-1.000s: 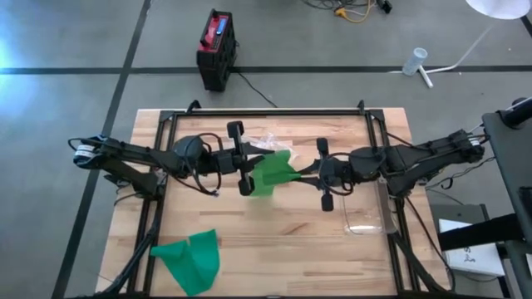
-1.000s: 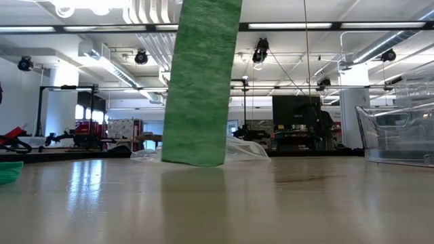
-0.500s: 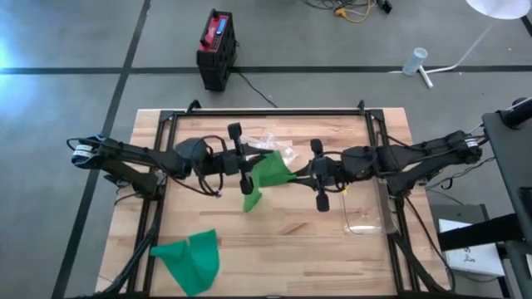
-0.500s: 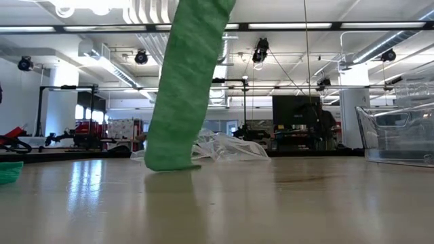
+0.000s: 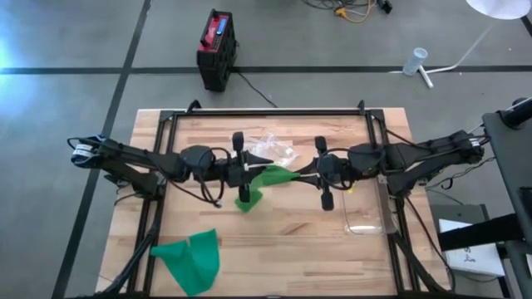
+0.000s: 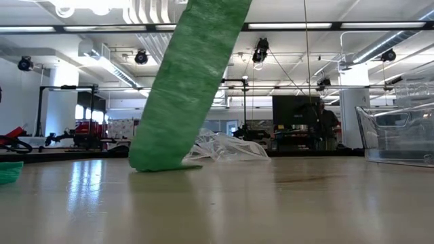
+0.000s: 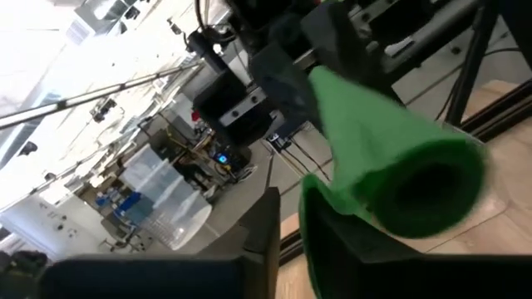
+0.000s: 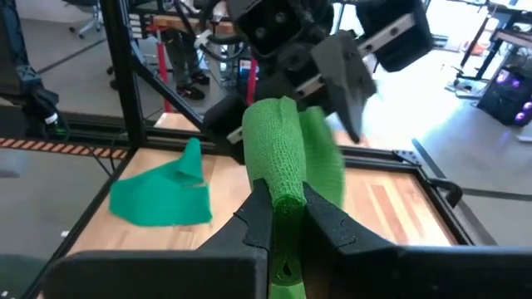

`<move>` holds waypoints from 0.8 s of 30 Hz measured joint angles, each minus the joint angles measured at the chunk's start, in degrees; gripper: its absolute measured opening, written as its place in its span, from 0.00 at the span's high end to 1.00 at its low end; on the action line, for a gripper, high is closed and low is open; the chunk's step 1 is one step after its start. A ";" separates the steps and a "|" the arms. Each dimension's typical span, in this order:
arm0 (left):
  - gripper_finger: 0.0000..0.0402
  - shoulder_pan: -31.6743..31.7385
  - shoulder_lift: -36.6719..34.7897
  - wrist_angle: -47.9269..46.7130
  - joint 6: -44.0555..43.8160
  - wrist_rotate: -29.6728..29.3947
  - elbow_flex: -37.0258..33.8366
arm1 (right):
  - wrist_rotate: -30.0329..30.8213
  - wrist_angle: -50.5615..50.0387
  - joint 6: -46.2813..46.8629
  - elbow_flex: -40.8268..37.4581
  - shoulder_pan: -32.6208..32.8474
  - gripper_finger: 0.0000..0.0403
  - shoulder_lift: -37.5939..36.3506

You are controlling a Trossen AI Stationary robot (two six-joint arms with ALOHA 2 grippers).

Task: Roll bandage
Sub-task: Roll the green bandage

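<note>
Change: your green elastic bandage strip (image 5: pixel 264 178) swung lower, its free end dragging on the wooden bench (image 5: pixel 291 241) | left claw (image 5: pixel 241 170): grip unclear | right claw (image 5: pixel 319 173): clamped on its end | rolling barely begun.
</note>
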 joint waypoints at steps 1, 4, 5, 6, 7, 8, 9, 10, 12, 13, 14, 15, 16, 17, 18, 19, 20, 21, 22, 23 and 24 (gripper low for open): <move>0.84 -0.09 -0.06 0.05 0.15 0.02 0.00 | 0.04 0.12 -0.19 0.05 -0.02 0.94 -0.10; 0.78 -0.06 -0.15 0.22 0.48 0.02 0.00 | 0.04 -0.04 -0.63 0.56 -0.02 0.94 -0.11; 0.76 -0.04 -0.15 0.32 0.81 0.02 0.00 | 0.04 -0.01 -0.87 0.76 -0.02 0.95 -0.11; 0.73 -0.04 -0.17 0.50 1.18 0.26 0.00 | 0.04 0.04 -1.08 0.97 -0.02 0.95 -0.11; 0.71 -0.04 -0.17 0.86 1.29 0.86 0.00 | 0.04 0.17 -1.44 1.14 -0.02 0.95 -0.11; 0.69 -0.06 -0.17 1.28 1.29 1.47 0.00 | 0.04 0.19 -1.53 1.27 -0.02 0.95 -0.15; 0.68 -0.06 -0.17 1.57 1.32 2.15 0.00 | 0.02 0.23 -1.54 1.27 -0.02 0.94 -0.15; 0.66 -0.06 -0.17 1.78 1.37 3.02 0.00 | -0.04 0.25 -1.53 1.27 -0.02 0.94 -0.13; 0.63 -0.02 -0.17 1.88 1.55 4.87 0.00 | -0.36 0.39 -1.54 1.27 0.00 0.94 0.12; 0.62 -0.02 -0.17 1.92 1.57 5.66 0.02 | -0.62 0.44 -1.53 1.27 0.02 0.94 0.25; 0.62 -0.02 -0.10 1.92 1.61 6.22 0.14 | -0.84 0.62 -1.54 1.27 0.02 0.94 0.41; 0.61 -0.04 0.11 1.95 1.61 6.74 0.46 | -0.95 0.74 -1.55 1.27 0.02 0.94 0.44; 0.61 -0.02 0.17 2.00 1.63 6.88 0.63 | -1.03 0.86 -1.67 1.27 0.02 0.95 0.44; 0.61 -0.02 0.18 2.14 1.65 7.07 0.65 | -1.10 1.06 -1.81 1.27 0.00 0.95 0.44; 0.62 -0.02 0.18 2.31 1.71 7.19 0.68 | -1.21 1.34 -2.04 1.27 -0.06 0.95 0.44; 0.62 -0.02 0.18 2.31 1.75 7.19 0.68 | -1.23 1.57 -2.27 1.27 -0.09 0.95 0.44; 0.63 -0.02 0.18 2.23 1.77 7.18 0.68 | -1.19 1.54 -2.43 1.27 -0.11 0.94 0.38; 0.64 -0.02 0.18 2.09 1.72 6.93 0.68 | -1.05 1.44 -2.59 1.27 -0.11 0.94 0.22; 0.65 -0.04 0.11 1.86 1.73 6.31 0.68 | -0.67 1.30 -2.96 1.27 -0.11 0.94 0.08; 0.65 -0.06 0.01 1.72 1.72 5.73 0.68 | -0.15 1.28 -3.07 1.27 -0.11 0.94 -0.03; 0.66 -0.06 -0.12 1.68 1.70 5.31 0.68 | 0.05 1.21 -3.22 1.33 -0.13 0.94 -0.25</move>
